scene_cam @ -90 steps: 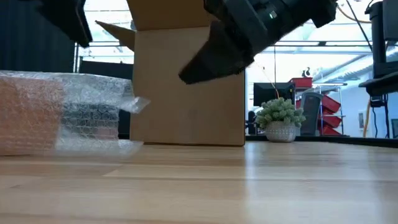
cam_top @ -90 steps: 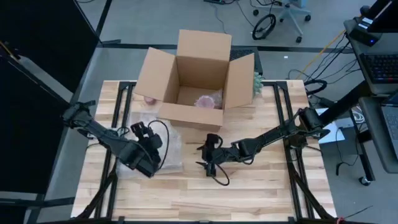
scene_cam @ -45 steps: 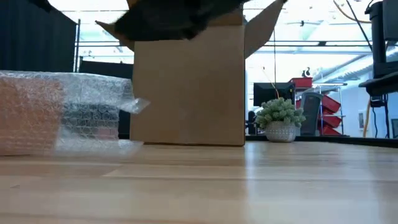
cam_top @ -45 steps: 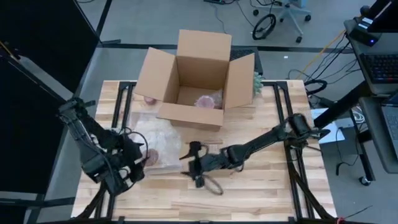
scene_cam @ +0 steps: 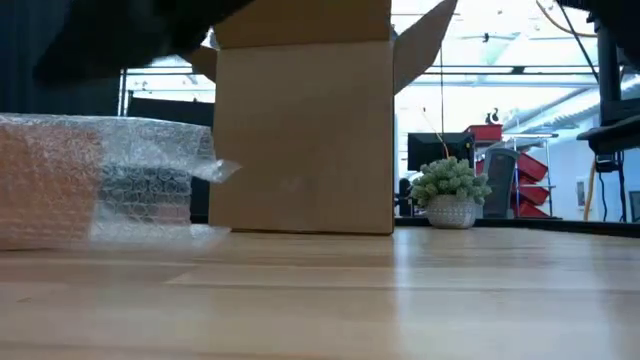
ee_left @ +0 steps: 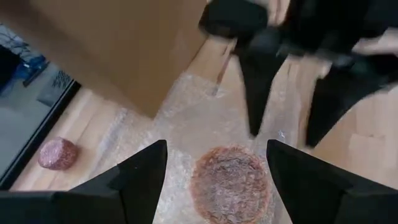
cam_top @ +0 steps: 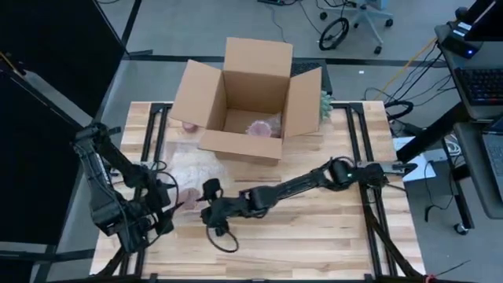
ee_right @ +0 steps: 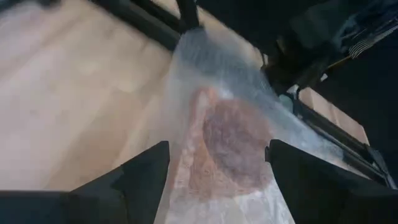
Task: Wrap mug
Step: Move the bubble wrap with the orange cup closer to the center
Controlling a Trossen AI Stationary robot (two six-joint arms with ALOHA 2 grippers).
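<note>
- Reddish-brown and speckled, the mug [ee_left: 231, 184] is lying on a sheet of bubble wrap [cam_top: 196, 169] on the wooden table [cam_top: 330, 236], just in front of the box's near-left corner.
- Your left gripper [ee_left: 216, 180] is hovering right over the mug with its fingers spread wide, one on each side, not touching it.
- Your right gripper [ee_right: 214, 180] is reaching in across the table from the other side, also spread wide and aiming at the mug; nothing's gripped.
- The cardboard box [cam_top: 244, 98] is sitting at the back of the table with all flaps up. You're seeing a pinkish bundle in bubble wrap [cam_top: 259, 126] lying on its floor.
- A small reddish ball-like thing [ee_left: 57, 153] is sitting on the table by the box's left side, well apart from the mug.
- A little potted plant [scene_cam: 450, 195] is standing behind the box's right corner.
</note>
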